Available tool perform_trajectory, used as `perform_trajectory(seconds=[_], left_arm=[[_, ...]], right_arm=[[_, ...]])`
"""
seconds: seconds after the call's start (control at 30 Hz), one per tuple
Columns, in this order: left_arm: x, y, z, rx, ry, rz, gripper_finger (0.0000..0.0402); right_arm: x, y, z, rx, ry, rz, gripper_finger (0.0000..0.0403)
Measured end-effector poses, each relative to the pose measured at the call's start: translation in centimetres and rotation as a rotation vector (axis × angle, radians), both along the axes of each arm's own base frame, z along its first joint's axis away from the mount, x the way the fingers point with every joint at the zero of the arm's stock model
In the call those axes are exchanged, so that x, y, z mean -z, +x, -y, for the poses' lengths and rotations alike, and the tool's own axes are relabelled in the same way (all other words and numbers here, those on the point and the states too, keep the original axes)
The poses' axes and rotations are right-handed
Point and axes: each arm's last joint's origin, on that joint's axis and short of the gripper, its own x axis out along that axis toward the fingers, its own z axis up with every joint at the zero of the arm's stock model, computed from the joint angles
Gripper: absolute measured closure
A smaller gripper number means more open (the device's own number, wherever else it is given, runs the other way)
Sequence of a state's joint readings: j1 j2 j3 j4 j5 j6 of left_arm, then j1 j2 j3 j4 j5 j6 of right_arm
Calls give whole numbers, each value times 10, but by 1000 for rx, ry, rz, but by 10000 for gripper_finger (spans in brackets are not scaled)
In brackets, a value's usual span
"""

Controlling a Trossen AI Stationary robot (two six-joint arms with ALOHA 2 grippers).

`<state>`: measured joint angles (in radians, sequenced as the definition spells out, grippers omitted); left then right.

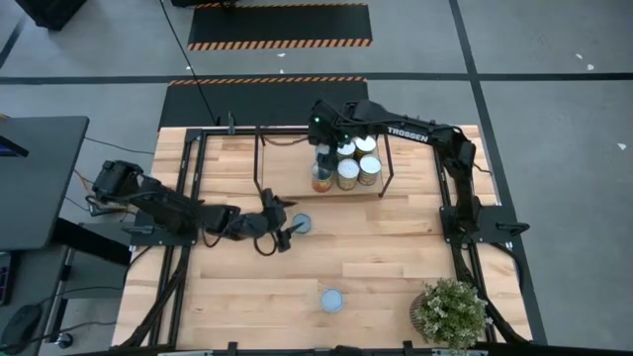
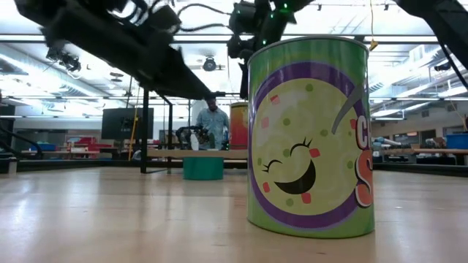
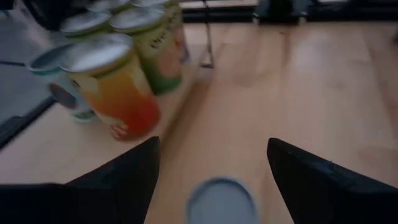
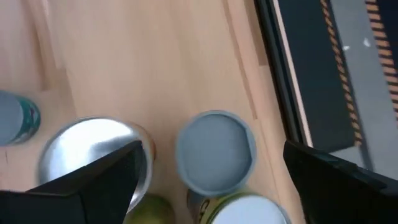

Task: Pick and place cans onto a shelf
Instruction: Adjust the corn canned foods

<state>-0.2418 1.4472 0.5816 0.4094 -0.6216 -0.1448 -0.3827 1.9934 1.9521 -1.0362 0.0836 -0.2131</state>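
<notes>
Green-labelled can (image 2: 311,135) with purple swirl and smiling cartoon face stands upright.

I'm looking into a big open lab or workshop hall: strip lights (image 2: 58,55) overhead, hazard-striped floor mats (image 1: 280,25), cluttered benches (image 2: 73,146), a person (image 2: 212,120) standing in back

overhead, table-level, two wrist close-ups

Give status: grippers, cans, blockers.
Left gripper open, at a loose can mid-table. Right gripper open over cans on shelf. Another can near front. Nothing blocking.
</notes>
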Motion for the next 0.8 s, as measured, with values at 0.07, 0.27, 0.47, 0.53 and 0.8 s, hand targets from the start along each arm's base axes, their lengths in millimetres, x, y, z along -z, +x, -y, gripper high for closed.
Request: perform_trajectory(seconds=[0.07, 0.27, 0.47, 0.53, 0.8], left_arm=[[2, 5, -9, -24, 23, 6, 102], [7, 15, -31, -86, 133, -21, 102], [9, 33, -42, -127, 213, -70, 102], [10, 41, -46, -143, 240, -89, 102], [20, 64, -58, -190, 294, -147, 102]], right_arm=[[-5, -1, -11, -1, -24, -50, 7], [-26, -5, -46, 13, -146, -119, 7], [-52, -14, -77, 29, -204, -35, 7], [-57, -17, -86, 24, -212, -9, 7], [-58, -27, -120, -3, -220, 0, 7]])
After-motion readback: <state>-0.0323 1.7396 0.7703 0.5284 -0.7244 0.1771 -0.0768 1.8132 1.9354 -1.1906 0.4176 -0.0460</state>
